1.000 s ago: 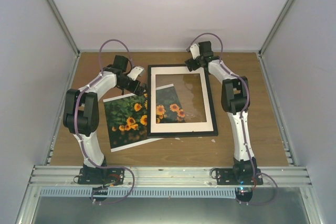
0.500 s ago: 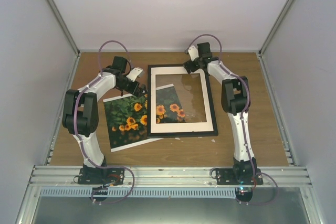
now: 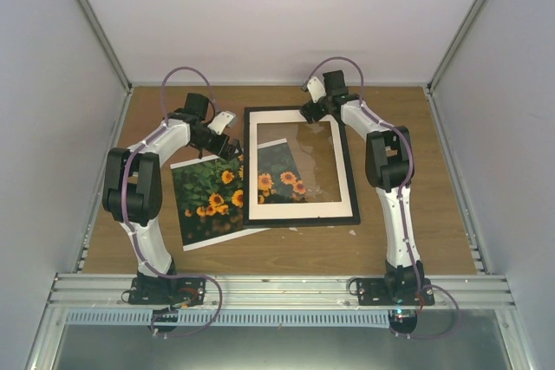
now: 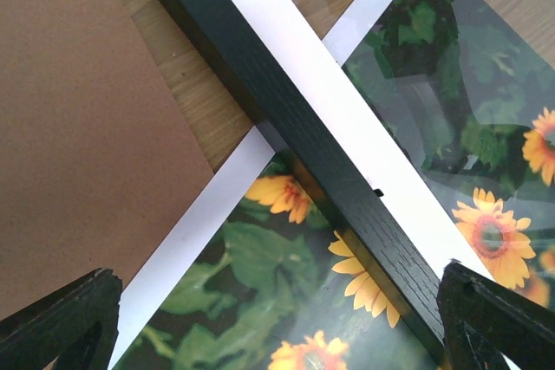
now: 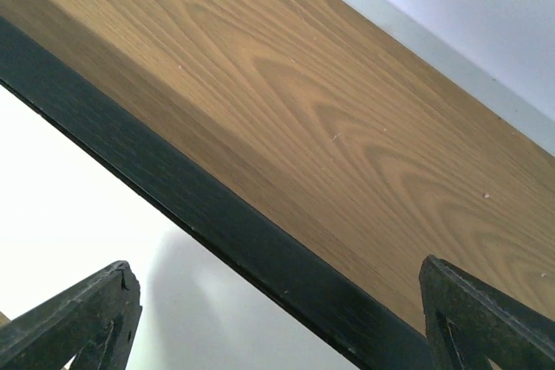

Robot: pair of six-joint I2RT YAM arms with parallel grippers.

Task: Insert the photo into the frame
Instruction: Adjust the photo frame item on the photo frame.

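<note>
Where the frame (image 4: 269,93) overlaps the photo (image 3: 208,192), a white mat (image 3: 299,208) sits inside.

The left arm (image 3: 134,188) and right arm (image 3: 399,214) look alike: white tubular links joined by bulky black joint housings, each rising from a squat black base (image 3: 165,288). A thin purple cable (image 3: 182,68) arcs over each wrist, runs along the links and curls out again at the base. In the wrist views the fingers (image 4: 65,318) are matte black, angular wedges with recessed faces.
</note>
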